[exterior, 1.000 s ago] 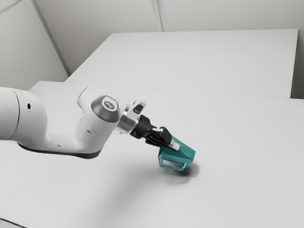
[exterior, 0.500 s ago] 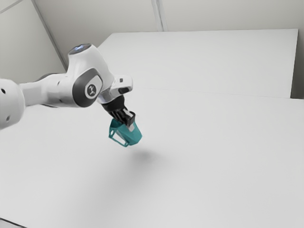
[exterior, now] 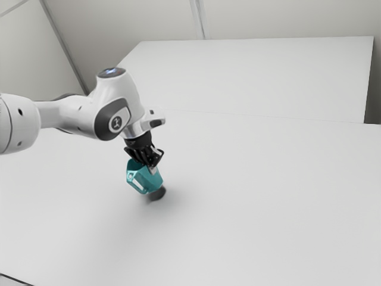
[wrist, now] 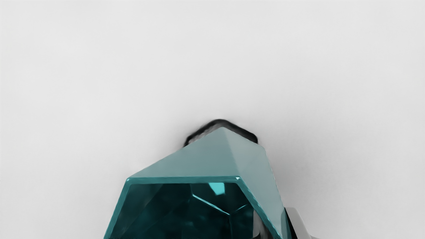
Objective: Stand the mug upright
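In the exterior view my gripper (exterior: 149, 166) points down at the upper part of the teal mug (exterior: 143, 179). The mug leans, its opening toward the upper left and its base toward the lower right, close above a dark shadow; whether the base touches the table is unclear. From the wrist view, the faceted mug (wrist: 199, 162) shows its open mouth and dark inside. There my gripper (wrist: 276, 228) is shut on the mug's wall, one finger inside the mouth and the other outside. The handle faces the exterior view's lower left.
A white tabletop (exterior: 256, 202) extends around the mug. Behind it stands another pale flat surface (exterior: 256, 77), with walls beyond. A dark line crosses the exterior view's lower left corner.
Held throughout, the mug has travelled toward the exterior view's left. Over the last half second it came down closer to its shadow, and my hand turned to point more steeply down.
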